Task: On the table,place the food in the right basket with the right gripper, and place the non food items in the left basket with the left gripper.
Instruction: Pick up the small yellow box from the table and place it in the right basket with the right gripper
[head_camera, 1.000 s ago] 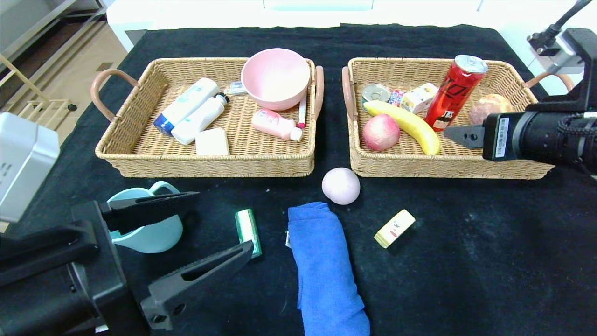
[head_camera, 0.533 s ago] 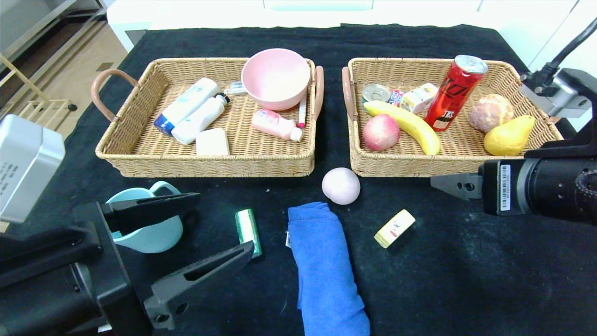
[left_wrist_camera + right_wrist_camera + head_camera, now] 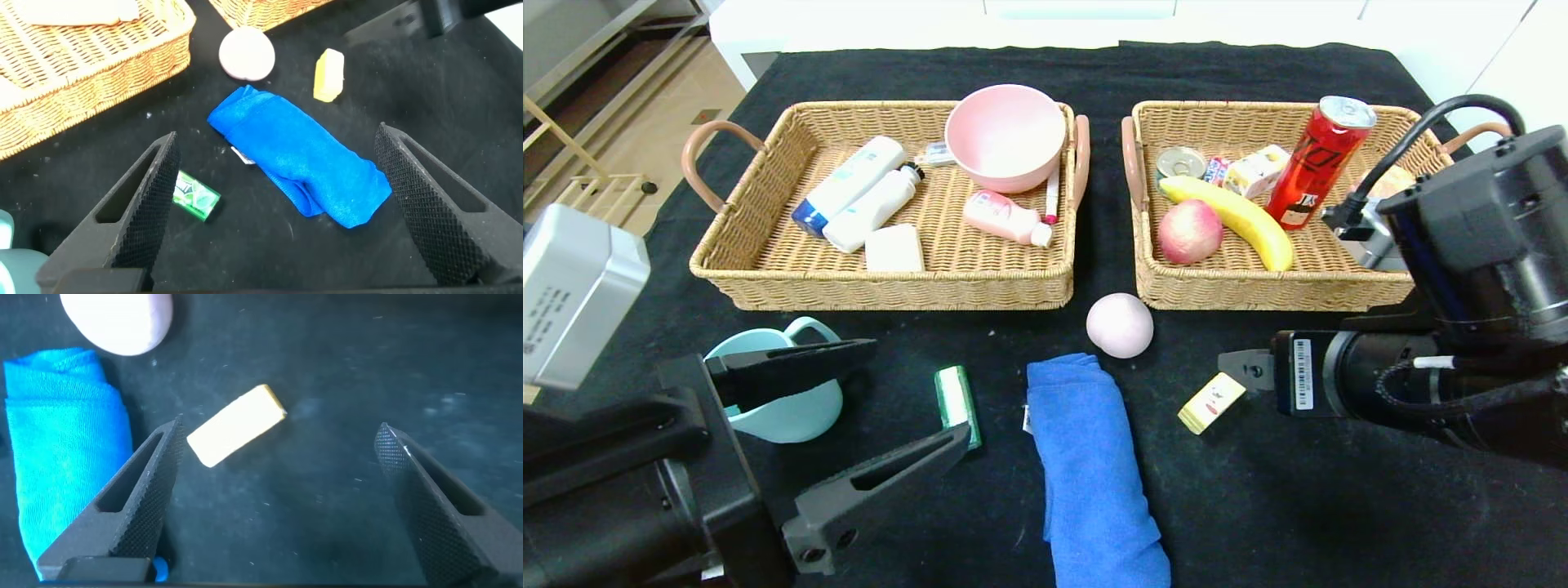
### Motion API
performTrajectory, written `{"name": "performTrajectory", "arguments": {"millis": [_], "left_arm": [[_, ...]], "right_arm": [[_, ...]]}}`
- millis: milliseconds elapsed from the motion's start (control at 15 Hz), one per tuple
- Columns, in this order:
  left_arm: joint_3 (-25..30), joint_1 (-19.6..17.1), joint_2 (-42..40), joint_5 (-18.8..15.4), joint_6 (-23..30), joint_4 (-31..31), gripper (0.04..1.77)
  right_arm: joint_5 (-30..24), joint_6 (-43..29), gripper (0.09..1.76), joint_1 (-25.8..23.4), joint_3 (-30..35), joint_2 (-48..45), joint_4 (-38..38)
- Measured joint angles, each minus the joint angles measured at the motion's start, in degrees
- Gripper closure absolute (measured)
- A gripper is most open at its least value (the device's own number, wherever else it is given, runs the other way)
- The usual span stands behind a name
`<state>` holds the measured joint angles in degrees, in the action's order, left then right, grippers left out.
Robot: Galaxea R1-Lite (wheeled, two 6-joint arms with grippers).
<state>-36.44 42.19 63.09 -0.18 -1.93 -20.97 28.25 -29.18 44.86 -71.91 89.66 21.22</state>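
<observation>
A black cloth covers the tabletop [image 3: 1339, 506], with two wicker baskets side by side at the far edge. The left basket [image 3: 768, 273] holds a pink bowl [image 3: 1005, 135], lotion bottles and a white bar. The right basket [image 3: 1258, 290] holds a banana [image 3: 1233, 216], a peach [image 3: 1190, 231], a red can [image 3: 1319, 159] and small packets.

Loose items lie on the cloth in front of the baskets: a pale pink ball [image 3: 1120, 325], just ahead of the gap between the baskets; a folded blue towel [image 3: 1090, 465], next to the ball; a small yellow packet [image 3: 1213, 403], possibly a sweet or butter, label unreadable; a green packet [image 3: 956, 395]; and a light blue cup [image 3: 783, 402].

The right claw [image 3: 274, 498] hangs low over the cloth, jaws spread wide, with the yellow packet lying on the cloth below the fingers and touching neither. The left claw [image 3: 286, 204] hovers near the cup, jaws wide and gripping nothing, facing the towel and green packet.
</observation>
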Motion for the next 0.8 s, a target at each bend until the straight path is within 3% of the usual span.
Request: {"name": "performTrajectory", "arguments": {"millis": [800], "left_arm": [[0.1,0.1,0.4,0.0,0.0,0.1,0.09]], "right_arm": [[1.6,-2.8,0.15,2.4,-1.7,8.0,-0.5]]}}
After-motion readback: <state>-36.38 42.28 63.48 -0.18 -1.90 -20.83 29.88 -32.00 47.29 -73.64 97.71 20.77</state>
